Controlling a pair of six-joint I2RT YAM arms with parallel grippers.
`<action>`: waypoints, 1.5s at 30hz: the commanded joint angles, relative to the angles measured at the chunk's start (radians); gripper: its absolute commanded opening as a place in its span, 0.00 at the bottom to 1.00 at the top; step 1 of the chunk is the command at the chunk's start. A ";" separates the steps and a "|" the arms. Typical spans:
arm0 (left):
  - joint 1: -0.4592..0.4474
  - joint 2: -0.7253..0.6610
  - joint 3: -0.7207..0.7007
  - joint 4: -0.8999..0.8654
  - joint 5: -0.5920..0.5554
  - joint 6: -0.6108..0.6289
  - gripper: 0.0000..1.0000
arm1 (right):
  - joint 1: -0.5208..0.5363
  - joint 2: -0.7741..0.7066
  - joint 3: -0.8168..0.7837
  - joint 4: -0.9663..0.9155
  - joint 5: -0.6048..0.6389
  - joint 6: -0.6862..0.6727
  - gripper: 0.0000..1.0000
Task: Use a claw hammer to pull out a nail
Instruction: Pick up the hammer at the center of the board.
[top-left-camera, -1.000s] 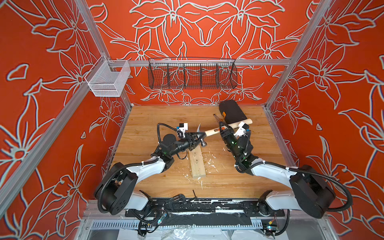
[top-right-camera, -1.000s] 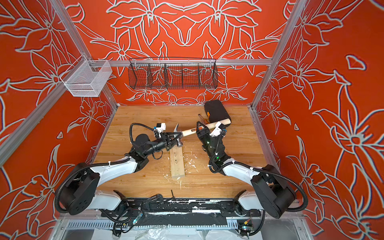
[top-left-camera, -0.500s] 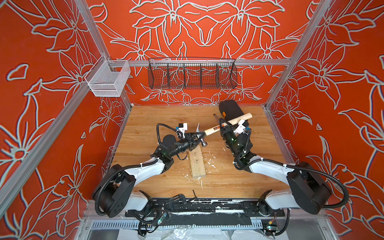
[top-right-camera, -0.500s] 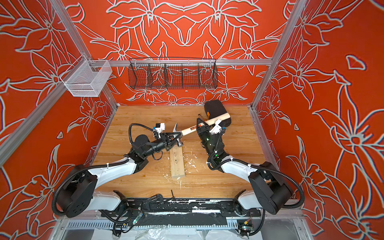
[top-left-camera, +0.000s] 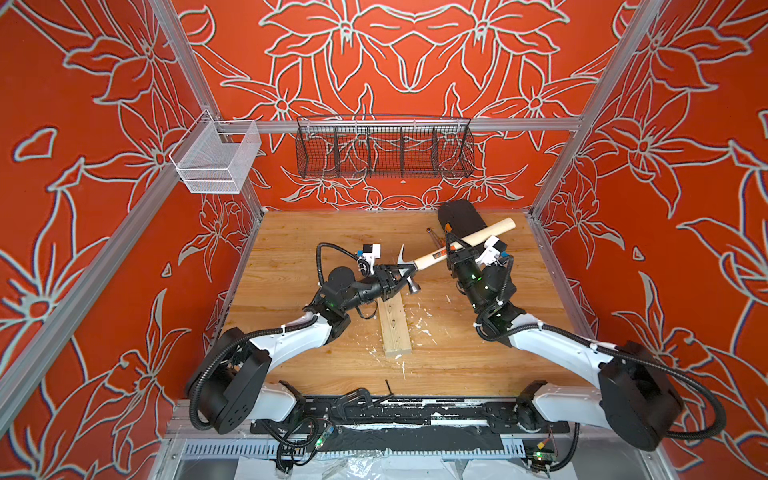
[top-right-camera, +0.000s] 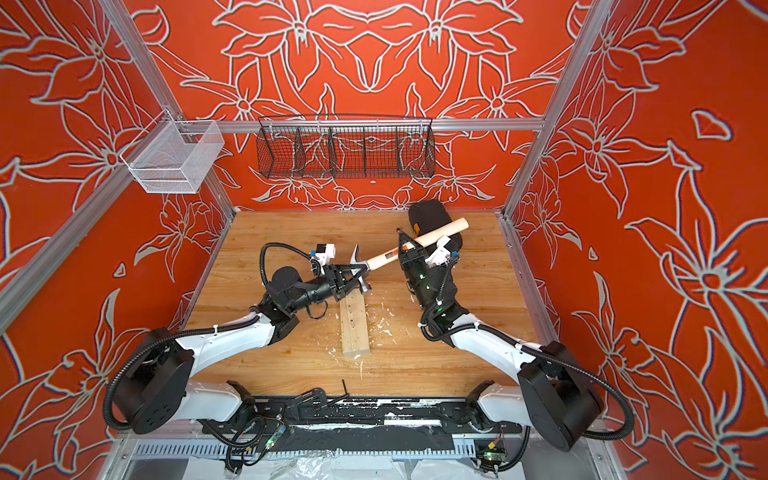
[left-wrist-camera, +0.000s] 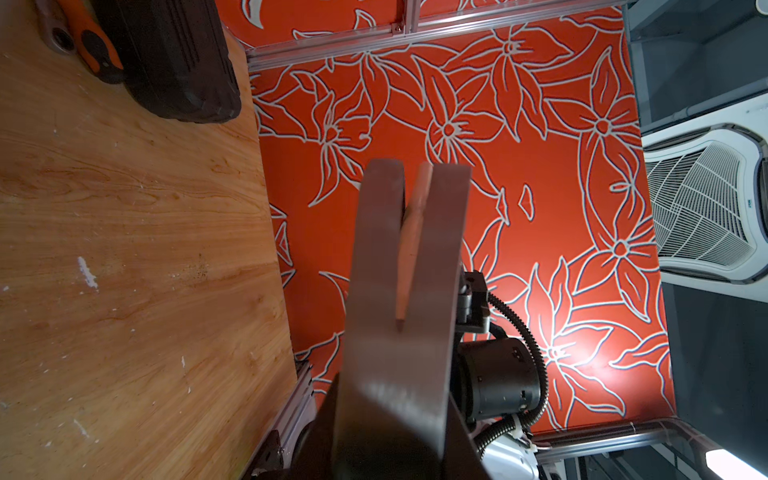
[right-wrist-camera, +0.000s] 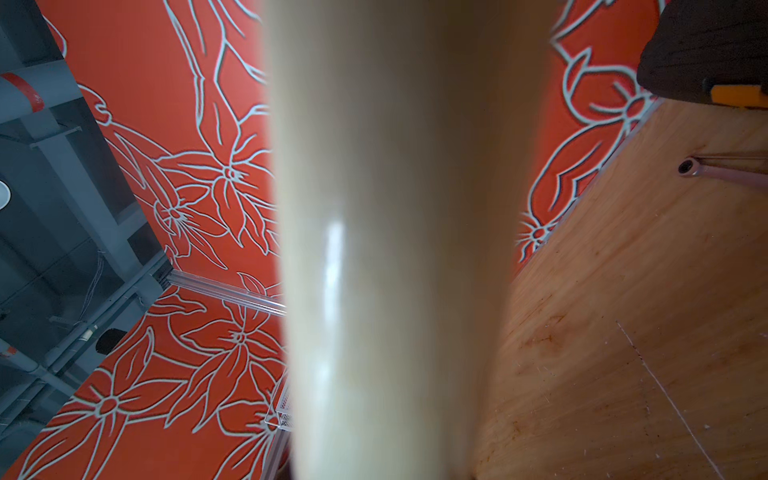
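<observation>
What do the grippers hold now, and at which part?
The claw hammer: the right gripper is shut on the handle's middle; the left gripper clasps the steel head.

I see the hammer over the middle of the table, held clear of it. Its grey head has the split claw toward 12 o'clock, and the pale, orange-labelled handle slants toward 2 o'clock.

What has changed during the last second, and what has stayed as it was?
The right gripper kept its fingers closed on the handle of the claw hammer and raised the handle's free end toward the back wall. The left gripper stays around the hammer head, above the far end of the wooden block. The block and the black case have not moved.
</observation>
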 joint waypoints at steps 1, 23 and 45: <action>0.001 -0.033 0.031 -0.055 0.009 0.035 0.41 | -0.007 -0.040 0.025 -0.077 -0.007 -0.184 0.00; 0.141 -0.240 0.077 -0.559 0.036 0.245 0.71 | -0.024 -0.189 0.149 -0.394 -0.088 -0.455 0.00; 0.266 -0.001 0.365 -1.290 0.063 0.781 0.71 | 0.038 -0.365 0.216 -0.908 -0.281 -0.823 0.00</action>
